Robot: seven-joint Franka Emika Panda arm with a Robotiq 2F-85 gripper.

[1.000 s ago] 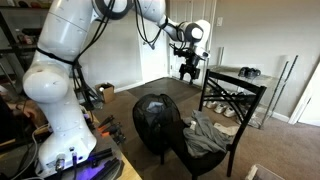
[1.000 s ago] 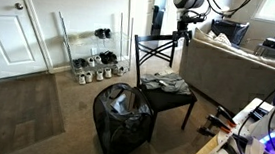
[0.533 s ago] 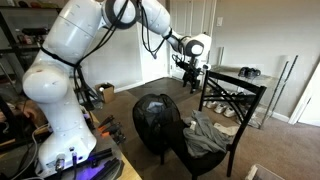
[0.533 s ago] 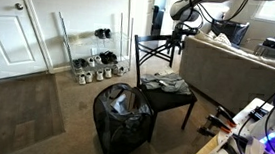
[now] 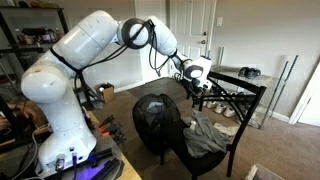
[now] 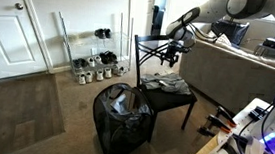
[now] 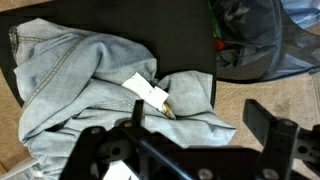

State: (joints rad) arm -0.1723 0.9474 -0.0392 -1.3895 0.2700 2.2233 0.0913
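My gripper (image 5: pixel 197 88) (image 6: pixel 170 56) hangs open and empty above a black chair (image 5: pixel 216 118) (image 6: pixel 176 98). A pair of light blue jeans (image 7: pixel 100 85) (image 5: pixel 205 136) (image 6: pixel 167 85) lies crumpled on the chair seat, with a white tag (image 7: pixel 146 90) showing. In the wrist view the two dark fingers (image 7: pixel 185 135) frame the jeans' lower edge from above, with air between them and the cloth. A black mesh hamper (image 5: pixel 156 122) (image 6: pixel 124 119) stands on the carpet beside the chair, and its rim shows in the wrist view (image 7: pixel 255 40).
A shoe rack with shoes (image 6: pixel 96 65) stands by the wall and white door (image 6: pixel 9 26). A sofa (image 6: pixel 233 70) lies behind the chair. A desk edge with cables (image 5: pixel 70 150) is near the robot base. Beige carpet surrounds the chair.
The arm has swung down from high near the doorway towards the chair, so the gripper now hangs lower, in front of the chair back and just above the jeans.
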